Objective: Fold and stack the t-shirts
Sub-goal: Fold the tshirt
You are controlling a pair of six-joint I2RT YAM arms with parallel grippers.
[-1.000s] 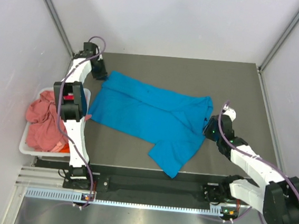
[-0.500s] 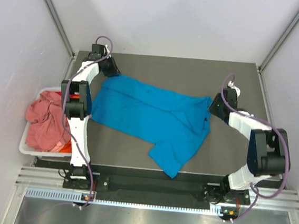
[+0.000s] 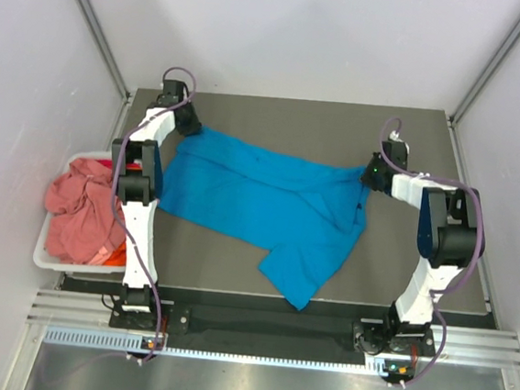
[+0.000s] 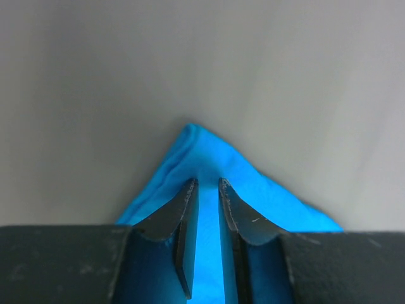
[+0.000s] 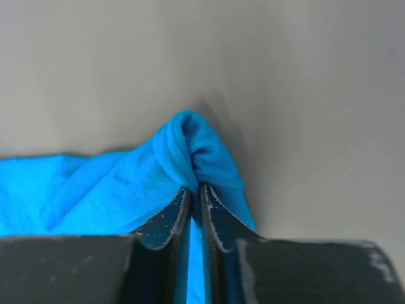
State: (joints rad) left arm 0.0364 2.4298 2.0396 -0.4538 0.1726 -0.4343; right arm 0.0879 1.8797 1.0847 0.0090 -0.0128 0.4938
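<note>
A turquoise-blue t-shirt (image 3: 260,195) lies spread on the grey table. My left gripper (image 3: 188,124) sits at its far-left corner. In the left wrist view the jaws of my left gripper (image 4: 205,182) stand a narrow gap apart, straddling the pointed corner of the t-shirt (image 4: 209,149). My right gripper (image 3: 370,173) is at the shirt's far-right corner. The right wrist view shows my right gripper (image 5: 196,187) shut on a bunched fold of the t-shirt (image 5: 190,145). More t-shirts, salmon-pink (image 3: 74,209) and orange (image 3: 116,255), lie heaped at the left.
A white basket (image 3: 41,252) holding the heaped shirts stands on the table at its left edge, beside the left arm. White walls and metal posts close in the table on three sides. Bare grey tabletop (image 3: 294,125) lies beyond the shirt.
My right arm swung from the near right up to the shirt's far-right corner and shut on it. My left gripper shifted right onto the far-left corner.
</note>
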